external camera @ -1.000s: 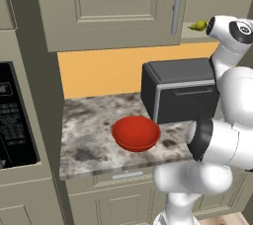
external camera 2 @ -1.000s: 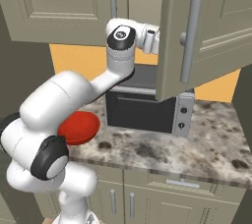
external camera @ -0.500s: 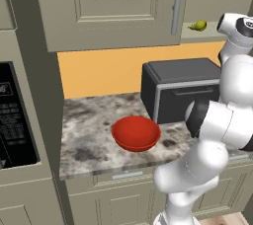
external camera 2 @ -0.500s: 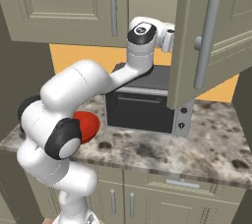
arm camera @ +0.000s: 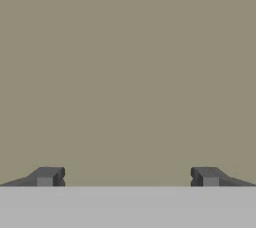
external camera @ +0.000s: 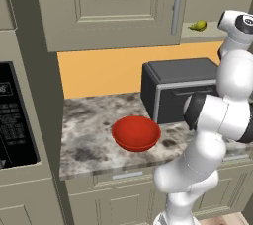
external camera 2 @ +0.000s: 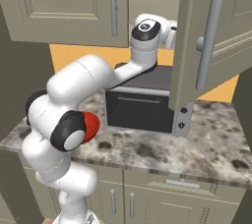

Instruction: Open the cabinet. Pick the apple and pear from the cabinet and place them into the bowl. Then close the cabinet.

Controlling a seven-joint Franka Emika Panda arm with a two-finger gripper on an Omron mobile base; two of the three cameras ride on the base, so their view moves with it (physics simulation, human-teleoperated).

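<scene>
Grey-beige cabinet (external camera: 108, 7) hangs on the wall, its left door shut and its right door (external camera 2: 206, 36) swung open toward the room. Down on the speckled counter (external camera: 84, 135) sits the red bowl (external camera: 136, 132), just beside the black microwave (external camera: 178, 88). Up on the cabinet shelf lies the small yellow-green pear (external camera: 198, 25), and the gripper (arm camera: 127, 177) has its two fingers spread wide, holding nothing, facing a plain beige wall.

My arm (external camera: 212, 120) rises at the right side of the counter (external camera: 89, 145). The bowl (external camera: 136, 133) sits near the counter's front edge, left of the dark microwave (external camera: 180, 88). Above, the cabinet (external camera: 113, 7) shows its left door closed. The pear (external camera: 198, 25) lies on the cabinet shelf's front edge.
</scene>
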